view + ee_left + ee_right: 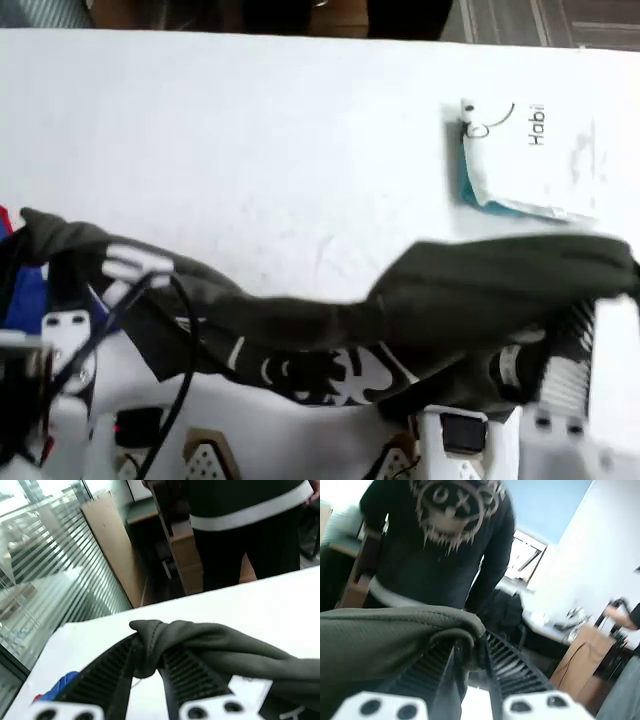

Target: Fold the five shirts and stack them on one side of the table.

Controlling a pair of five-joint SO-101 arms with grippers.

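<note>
Shirt: dark olive-grey cloth shirt with a white print (420,300) hangs stretched in a long sagging band along the near edge of the bench, one end at each arm; the white print faces up at the low middle of the band; the far end on the right side is bunched and raised

Left end: left gripper (150,652) has a gathered knot of the dark olive-grey cloth shirt (225,650); its ribbed black fingers (115,665) are clamped on the fold, cloth bulging out over the tips; in the high view this end sits at the left edge of the bench

Right end: right gripper (472,647) pinches a hem of the same shirt (380,635); its ribbed fingers (512,667) are closed tight on the cloth, which drapes away to one side; in the high view the cloth covers most of this arm

Folded pile: white folded shirt with dark lettering (535,150) lies flat at the far right of the bench, on top of a teal folded layer (468,180) that shows along its near and left edges; well apart from the held shirt; how many layers, cannot tell

Loose cloth: blue and red cloth (20,270) at the left edge of the bench, just beside the left arm; seen also from the left wrist (60,687)

Bench: white flat bench top (250,130)

Cable: black cable (185,330) loops down from the left arm over the shirt
</note>
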